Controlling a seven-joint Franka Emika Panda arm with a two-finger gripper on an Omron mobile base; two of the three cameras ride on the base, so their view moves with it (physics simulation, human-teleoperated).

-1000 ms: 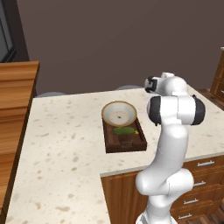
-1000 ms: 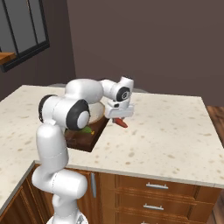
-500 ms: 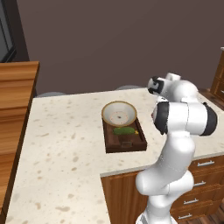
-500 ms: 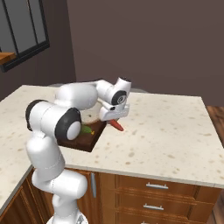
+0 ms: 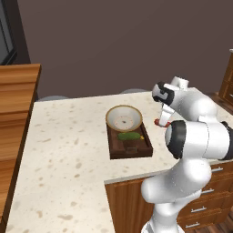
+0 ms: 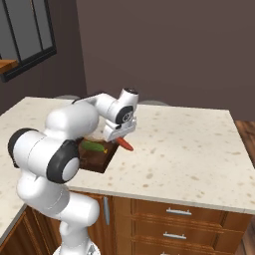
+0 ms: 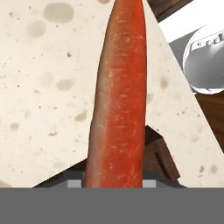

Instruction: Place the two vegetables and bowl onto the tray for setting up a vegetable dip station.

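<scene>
Across the middle of both base views, a pale speckled stone countertop (image 5: 68, 150), with brown wooden drawer fronts (image 6: 174, 224) below it at the lower right of the right base view. At the centre of the left base view, resting on that counter, a rectangular dark-brown wooden tray (image 5: 129, 142) with low raised edges; left of centre in the right base view, its right-hand part (image 6: 97, 160) seen past the white arm. On the far end of the tray, a round shallow bowl (image 5: 124, 119), off-white inside with a tan-brown rim. Just in front of the bowl, lying on the tray floor, a small oblong dark-green cucumber-like vegetable (image 5: 129, 135), also glimpsed left of centre in the right base view (image 6: 93, 146). Right of the tray in the left base view, above the counter, the two-finger gripper (image 5: 162, 121), clamped on a slim red carrot-like vegetable (image 6: 125, 144). Just right of the tray's edge in the right base view, that red vegetable slanting down out of the gripper (image 6: 119, 135), clear of the counter. Up the centre of the hand view, the same red vegetable (image 7: 118, 96) from bottom edge to top, with speckled counter behind it.
</scene>
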